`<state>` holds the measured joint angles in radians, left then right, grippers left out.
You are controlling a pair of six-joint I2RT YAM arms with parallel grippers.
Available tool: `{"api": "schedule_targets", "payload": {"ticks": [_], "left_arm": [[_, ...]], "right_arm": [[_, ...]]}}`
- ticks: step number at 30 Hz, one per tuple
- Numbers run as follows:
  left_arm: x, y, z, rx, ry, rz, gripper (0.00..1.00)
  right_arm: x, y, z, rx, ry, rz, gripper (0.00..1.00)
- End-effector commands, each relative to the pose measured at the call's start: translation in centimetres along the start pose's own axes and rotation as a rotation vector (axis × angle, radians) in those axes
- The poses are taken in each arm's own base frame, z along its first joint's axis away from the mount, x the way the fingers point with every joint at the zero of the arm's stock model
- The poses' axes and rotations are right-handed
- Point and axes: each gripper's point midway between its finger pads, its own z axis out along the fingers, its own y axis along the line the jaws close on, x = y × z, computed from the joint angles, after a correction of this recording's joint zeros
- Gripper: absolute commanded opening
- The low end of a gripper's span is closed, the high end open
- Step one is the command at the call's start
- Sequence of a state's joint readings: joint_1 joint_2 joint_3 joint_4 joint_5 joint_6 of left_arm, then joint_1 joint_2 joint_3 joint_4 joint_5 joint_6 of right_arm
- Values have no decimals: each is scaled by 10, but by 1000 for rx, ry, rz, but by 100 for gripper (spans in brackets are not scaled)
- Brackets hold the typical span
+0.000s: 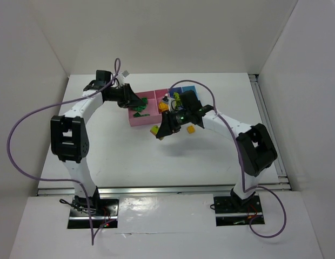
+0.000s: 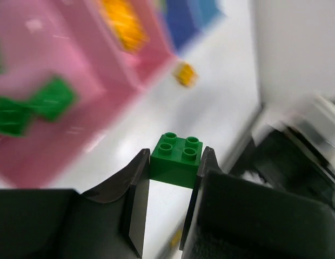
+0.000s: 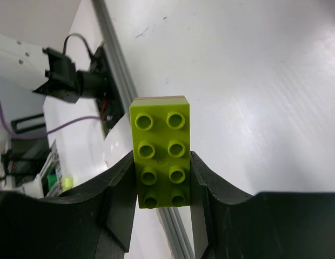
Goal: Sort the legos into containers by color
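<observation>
My left gripper (image 2: 176, 157) is shut on a dark green two-by-two lego (image 2: 176, 164), held above the near pink container (image 2: 27, 54). That pink container (image 1: 136, 122) holds dark green legos (image 2: 48, 100). The pink container beside it holds orange-yellow legos (image 2: 124, 21), and beyond it come the purple-blue (image 2: 181, 21) and light blue (image 2: 209, 9) containers. My right gripper (image 3: 162, 157) is shut on a long lime green lego (image 3: 160, 145), raised over the table in front of the containers (image 1: 161, 131). The left gripper (image 1: 136, 104) hovers at the pink container.
One orange-yellow lego (image 1: 191, 128) lies loose on the table in front of the containers, also showing in the left wrist view (image 2: 185, 74). A metal rail (image 1: 267, 124) runs along the table's right edge. White walls close in the back and both sides.
</observation>
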<state>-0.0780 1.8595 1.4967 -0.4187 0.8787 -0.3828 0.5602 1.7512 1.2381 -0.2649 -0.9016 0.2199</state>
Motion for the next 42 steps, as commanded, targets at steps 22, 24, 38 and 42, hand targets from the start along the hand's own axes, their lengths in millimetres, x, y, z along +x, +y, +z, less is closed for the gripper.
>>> {"api": "schedule_targets", "payload": {"ticks": [22,24,38,42], "left_arm": [[-2,-58,3,421,58,171,77],[19,-73,-5,490,84,196,82],[61,-125,3,592,150,373,78],[65,-127,1,611,162,371,70]], "right_arm": [[-46,29,-62,-148,-174,-48,0],[-50,38,-64,-187,-174,-72,0],[-52,34,-59,-211,-175,-40,0],[-55,35,-60,-215,-185,-43,0]]}}
